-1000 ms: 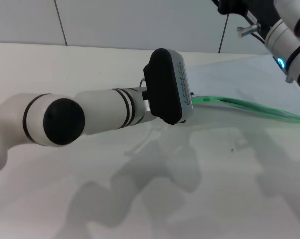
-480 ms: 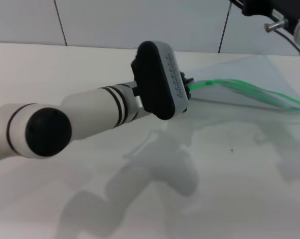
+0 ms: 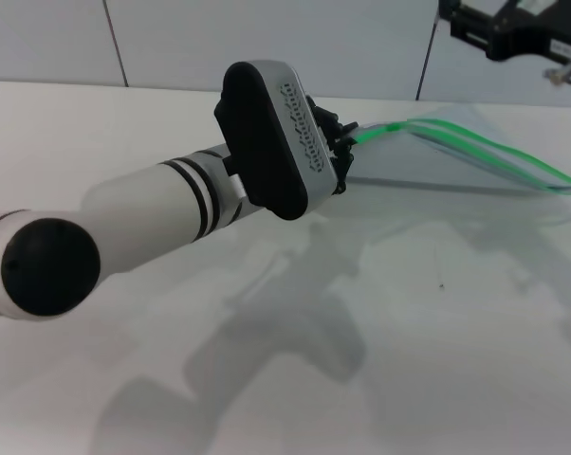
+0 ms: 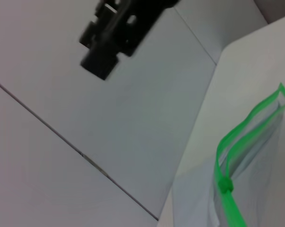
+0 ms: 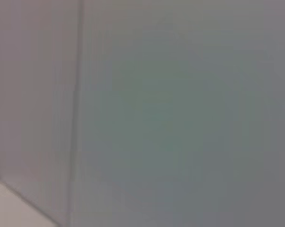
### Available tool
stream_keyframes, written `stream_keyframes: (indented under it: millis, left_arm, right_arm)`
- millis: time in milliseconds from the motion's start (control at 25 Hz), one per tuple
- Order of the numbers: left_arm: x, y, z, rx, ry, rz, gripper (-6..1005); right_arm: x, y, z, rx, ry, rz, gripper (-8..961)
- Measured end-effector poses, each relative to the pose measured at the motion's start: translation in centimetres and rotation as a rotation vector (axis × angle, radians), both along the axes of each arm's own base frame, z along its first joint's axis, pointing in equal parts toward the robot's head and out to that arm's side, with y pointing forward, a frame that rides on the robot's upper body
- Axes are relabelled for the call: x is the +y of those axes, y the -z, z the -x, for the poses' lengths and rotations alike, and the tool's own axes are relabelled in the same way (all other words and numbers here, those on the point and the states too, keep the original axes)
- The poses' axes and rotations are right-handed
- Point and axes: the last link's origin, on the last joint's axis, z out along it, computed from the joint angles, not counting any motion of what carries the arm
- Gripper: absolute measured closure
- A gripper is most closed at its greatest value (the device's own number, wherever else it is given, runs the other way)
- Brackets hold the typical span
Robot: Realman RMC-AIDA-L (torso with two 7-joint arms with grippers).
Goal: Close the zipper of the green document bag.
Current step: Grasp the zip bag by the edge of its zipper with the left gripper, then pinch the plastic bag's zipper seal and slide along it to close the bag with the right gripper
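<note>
The green document bag [image 3: 435, 163], a translucent pale pouch, hangs partly raised off the white table [image 3: 437, 313]. Its bright green zipper [image 3: 475, 147] runs from my left gripper toward the right edge of the head view, its two strips parted. My left gripper [image 3: 339, 144] is shut on the zipper's near end, half hidden behind the black wrist housing. In the left wrist view the zipper [image 4: 237, 142] carries its small slider tab [image 4: 224, 183], with the strips spread beyond it. My right gripper [image 3: 509, 32] hovers high at the back right, apart from the bag.
A grey panelled wall [image 3: 267, 43] rises behind the table. My left forearm [image 3: 153, 213] lies across the left half of the head view. The right wrist view shows wall and a corner of the table.
My left gripper has risen and drawn back to the left, lifting the zipper end and the bag with it. The right gripper has moved down and to the right.
</note>
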Motion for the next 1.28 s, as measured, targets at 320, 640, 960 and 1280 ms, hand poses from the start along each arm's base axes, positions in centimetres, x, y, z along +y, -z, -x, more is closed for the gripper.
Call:
stream_keyframes:
  millis: [320,640,960,1280]
  left_arm:
    - [-0.6,-0.9,-0.5,-0.030,0.014,-0.014,947]
    - [-0.7,-1.1,-0.5,-0.037,0.013,-0.014,946]
    - [-0.7,-1.2,-0.3,-0.038,0.009,-0.017,947]
    - [-0.8,-1.3,-0.2,-0.038,0.005,-0.019,947]
  right_arm:
    - [-1.0,1.4,-0.6,-0.142,-0.139,0.078,381]
    - [-1.8,3.2,-1.5,-0.292,-0.208,0.103,380]
    - [-2.4,3.7,-2.1,-0.315,-0.217,0.116,380]
    - [-3.2,4.6,-2.0,-0.376,-0.251,0.121,381]
